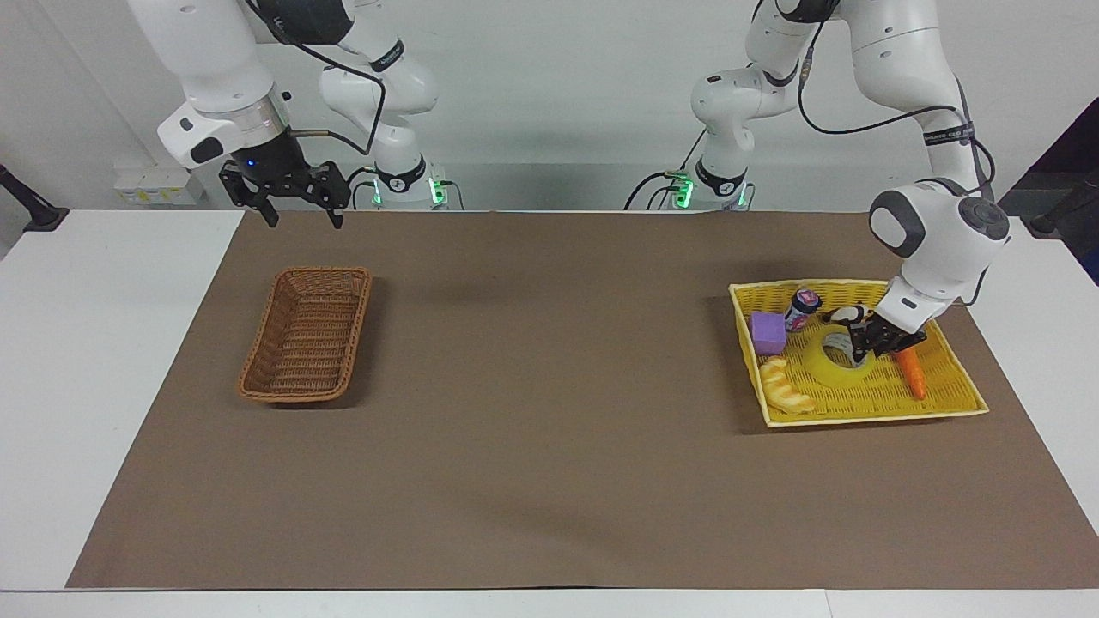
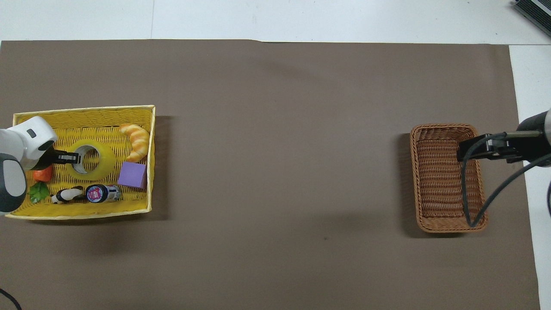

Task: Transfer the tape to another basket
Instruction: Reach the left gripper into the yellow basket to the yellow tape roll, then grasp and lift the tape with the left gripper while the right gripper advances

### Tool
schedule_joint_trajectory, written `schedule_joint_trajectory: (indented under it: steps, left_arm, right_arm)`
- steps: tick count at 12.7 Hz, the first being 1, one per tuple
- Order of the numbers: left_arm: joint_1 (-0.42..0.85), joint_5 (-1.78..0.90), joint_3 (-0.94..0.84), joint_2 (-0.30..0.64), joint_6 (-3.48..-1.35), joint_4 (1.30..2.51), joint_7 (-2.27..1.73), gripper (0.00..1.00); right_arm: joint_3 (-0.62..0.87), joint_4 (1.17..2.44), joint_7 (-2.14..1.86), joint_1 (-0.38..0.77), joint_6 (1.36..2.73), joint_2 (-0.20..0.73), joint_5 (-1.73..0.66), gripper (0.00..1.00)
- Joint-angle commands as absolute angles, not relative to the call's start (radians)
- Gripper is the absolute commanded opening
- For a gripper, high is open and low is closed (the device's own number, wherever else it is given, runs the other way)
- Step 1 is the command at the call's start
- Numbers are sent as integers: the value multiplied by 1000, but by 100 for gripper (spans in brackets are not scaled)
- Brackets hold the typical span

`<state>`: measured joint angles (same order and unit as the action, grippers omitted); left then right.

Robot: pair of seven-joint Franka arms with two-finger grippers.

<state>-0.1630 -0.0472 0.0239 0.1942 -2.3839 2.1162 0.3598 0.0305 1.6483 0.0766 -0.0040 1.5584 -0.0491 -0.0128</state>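
Two arms: both are seen at the desk (image 1: 549,549).
Right claw (image 1: 298,210): held up with fingers spread, empty, over the desk's edge by the robots.
Basket (image 1: 306,347): set on the brown mat toward the right arm's end; nothing is seen inside.
Yellow tray (image 1: 953,403): placed toward the left arm's end.
Tape (image 1: 831,365): laid flat in the yellow tray, between a purple block (image 1: 768,332) and a carrot (image 1: 911,372).
Left claw (image 1: 869,342): lowered into the tray and clamped on the tape's wall.
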Motion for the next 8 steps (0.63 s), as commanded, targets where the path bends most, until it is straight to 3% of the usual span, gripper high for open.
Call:
schedule_joint_trajectory:
  steps: [1, 8]
  left_arm:
    - [-156, -63, 25, 179, -2396, 2091, 377, 0]
    - [-124, -67, 11, 173, -2318, 1956, 368, 0]
  right_arm:
    - [38, 1724, 77, -6, 1632, -86, -28, 100]
    - [43, 1827, 46, -5, 1729, -100, -242, 100]
